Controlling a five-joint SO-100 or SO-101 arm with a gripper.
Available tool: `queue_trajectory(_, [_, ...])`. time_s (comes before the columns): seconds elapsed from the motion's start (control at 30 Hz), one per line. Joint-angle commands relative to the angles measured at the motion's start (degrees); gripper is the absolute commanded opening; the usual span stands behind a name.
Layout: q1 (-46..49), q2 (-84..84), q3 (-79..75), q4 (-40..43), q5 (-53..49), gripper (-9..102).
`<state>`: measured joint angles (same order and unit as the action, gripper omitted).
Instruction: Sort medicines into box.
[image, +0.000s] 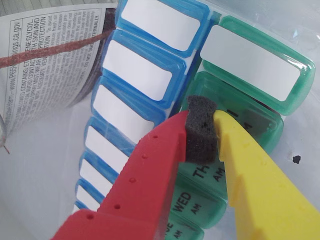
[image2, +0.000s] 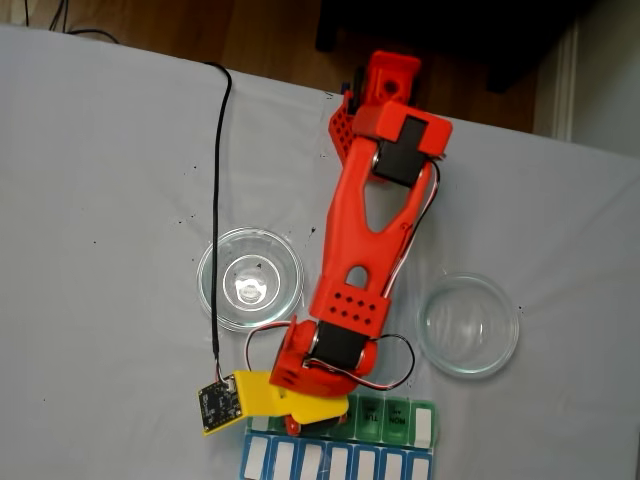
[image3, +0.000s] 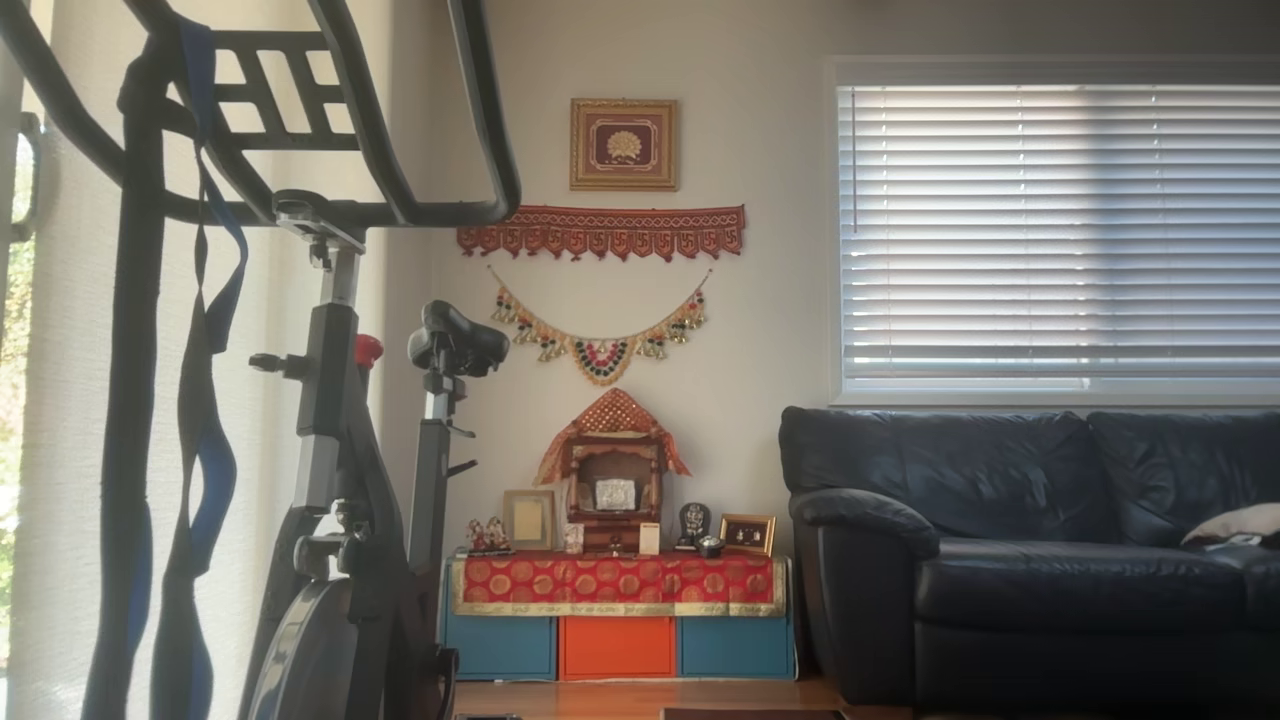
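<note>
Medicines could not be seen in either dish: the left dish (image2: 250, 278) and the right dish (image2: 468, 324) in the fixed view both looked empty, so the balls were presumably already in the box or hidden, and the pictures did not settle which. The box (image: 250, 120), green-lidded, lay at the near table edge in the fixed view (image2: 390, 418), touching the blue organiser (image: 135, 85) beside it. The gripper (image: 202, 131) hung low over the green row near the lid marked THU, its red finger (image: 150, 175) and yellow finger (image: 250, 170) drawn close together with a dark foam piece held between the tips; whether a ball sat under that piece could not be told. The lids (image: 197, 202) in sight seemed down, which would block any drop. Judging from this, the main risks were whatever was released bouncing off a closed lid and rolling across the cloth (image2: 100, 200), a release over the blue row because the two organisers touched, or the low fingers nudging the light box out of place. Printed paper (image: 50, 60) lay near the blue row.
</note>
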<state>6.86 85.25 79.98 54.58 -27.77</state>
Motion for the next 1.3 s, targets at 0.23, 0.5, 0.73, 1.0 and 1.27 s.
queue_trajectory(0.23, [-0.44,0.26,-3.87,6.5,-1.58,1])
queue_trajectory(0.5, [-0.62,-0.09,-2.72,5.45,-2.37,1])
queue_trajectory(0.73, [-0.35,-1.23,-3.16,6.5,-3.25,1])
queue_trajectory(1.0, [-0.35,0.0,-5.62,9.93,-1.58,1])
queue_trajectory(1.27, [-0.26,15.12,1.49,9.14,6.33,1])
